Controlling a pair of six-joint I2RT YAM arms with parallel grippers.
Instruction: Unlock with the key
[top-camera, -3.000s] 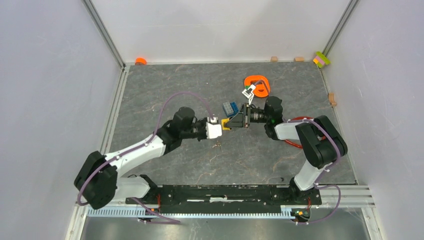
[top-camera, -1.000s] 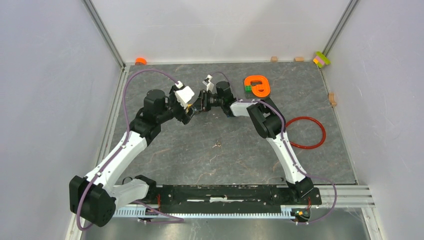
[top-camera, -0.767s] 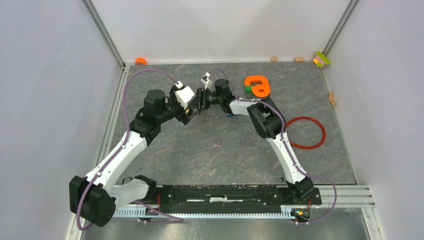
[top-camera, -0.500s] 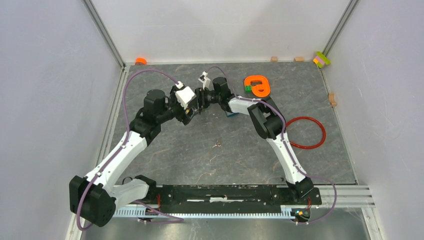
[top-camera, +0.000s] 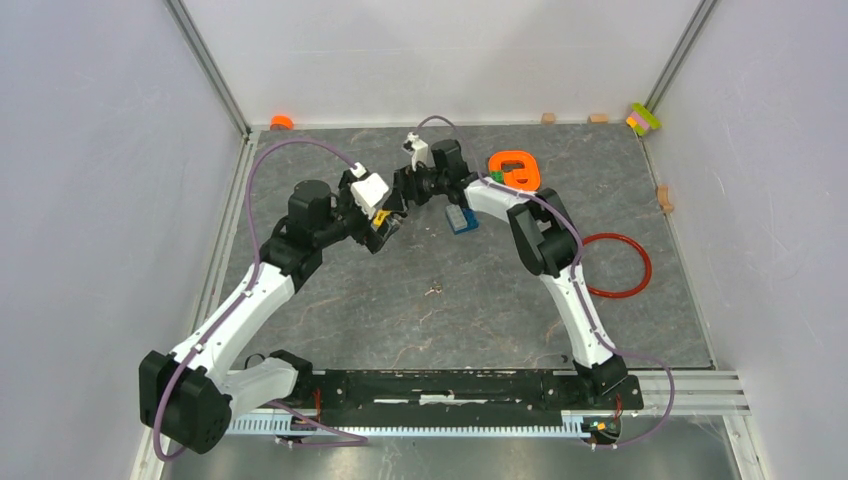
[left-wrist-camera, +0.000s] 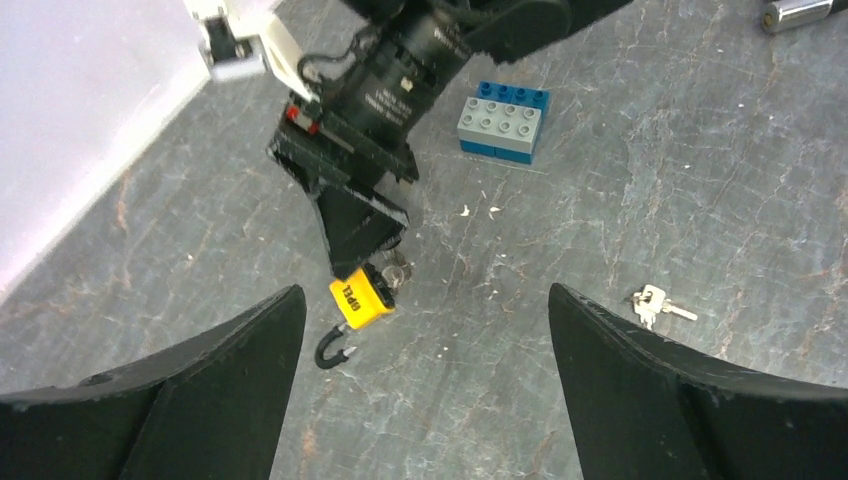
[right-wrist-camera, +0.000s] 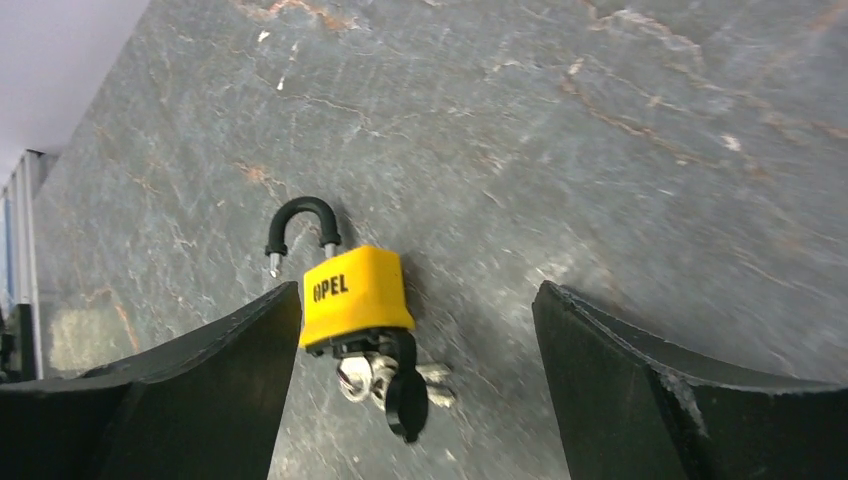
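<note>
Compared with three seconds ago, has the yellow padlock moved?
Yes. The yellow padlock has shifted left and toward the far wall, further from the loose keys, which stayed put.

The top camera looked down on the yellow padlock from high on its near side. Both wrist cameras looked down at that padlock from close by, on opposite sides.

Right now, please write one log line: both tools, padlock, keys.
left tool: open, empty | right tool: open | padlock: shackle open, key inserted | other keys: on table
</note>
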